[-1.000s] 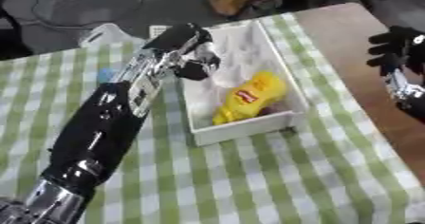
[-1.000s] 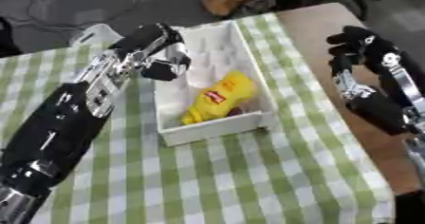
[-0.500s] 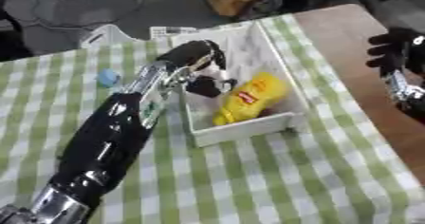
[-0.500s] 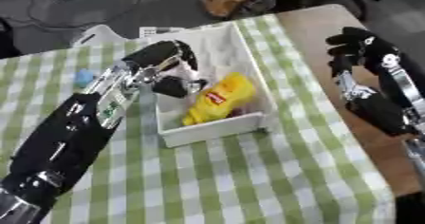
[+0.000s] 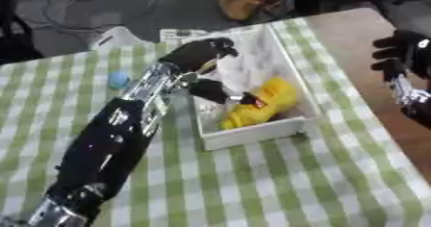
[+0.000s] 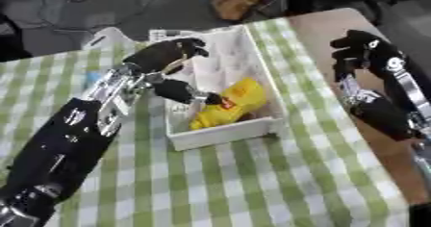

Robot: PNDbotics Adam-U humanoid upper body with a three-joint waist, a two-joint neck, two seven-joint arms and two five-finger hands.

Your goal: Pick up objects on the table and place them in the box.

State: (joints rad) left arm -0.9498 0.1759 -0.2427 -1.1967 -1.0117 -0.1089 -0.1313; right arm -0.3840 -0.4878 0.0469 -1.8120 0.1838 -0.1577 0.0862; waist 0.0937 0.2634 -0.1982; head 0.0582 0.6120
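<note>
The left hand point(image 5: 200, 55) is held over the white box point(image 5: 252, 132), fingers relaxed and apart, nothing gripped. A yellow bottle point(image 5: 257, 104) with an unreadable red label lies inside. The right hand point(image 6: 360, 48) is raised at the right, fingers loosely spread, empty.

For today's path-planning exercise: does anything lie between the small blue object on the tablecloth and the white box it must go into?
Yes. The robot's left arm lies across the cloth between the blue object and the white box, with the left hand over the box's near wall. Nothing else visibly blocks the way.
</note>
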